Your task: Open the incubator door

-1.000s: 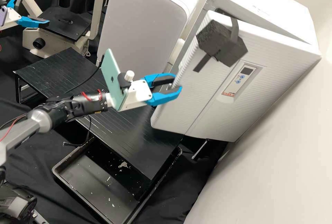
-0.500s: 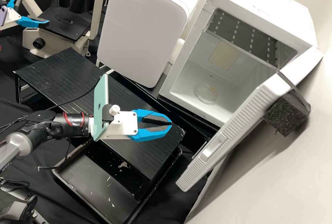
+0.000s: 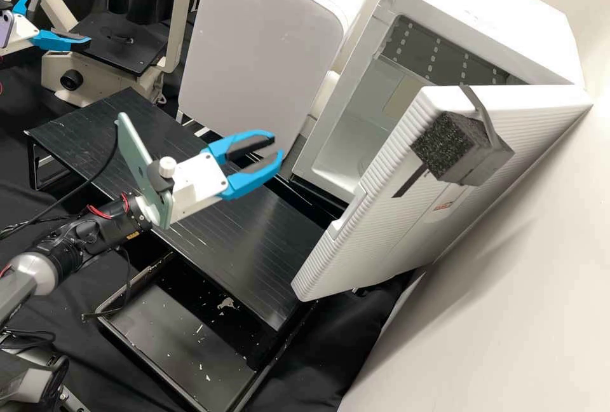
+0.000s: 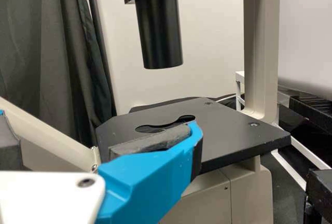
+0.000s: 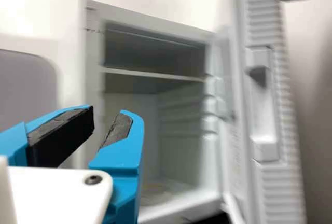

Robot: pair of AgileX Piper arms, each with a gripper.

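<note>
Incubator door [image 3: 381, 234] part-open; hinged at the far side of the incubator [image 3: 476, 11], its ribbed free edge swung out over the near end of a black platform [image 3: 254, 253]; part of the chamber shows past that edge. My right gripper [image 3: 276, 147] hangs above the platform, apart from the door; its blue fingers stand a little open, a narrow gap between the dark pads. In my right wrist view the door stands beside the chamber opening; a recessed handle [image 5: 262, 110] is set in its ribbed edge; a shelf [image 5: 150, 73] crosses the upper chamber.

A dark foam block [image 3: 451, 145] sits against the door's outer face near its top corner, with a strap [image 3: 480, 110] over it; a teal phone [image 3: 136, 151] is mounted behind my right gripper.

My left gripper [image 3: 63, 18] is by the microscope [image 3: 180, 24], fingers spread wide; one lies in front of the stage [image 4: 233, 130] in my left wrist view; contact there cannot be told. A pale-fronted cabinet [image 3: 260, 49] stands between microscope and incubator; a black tray [image 3: 171, 329] lies beside the platform, pale flecks on its floor.
</note>
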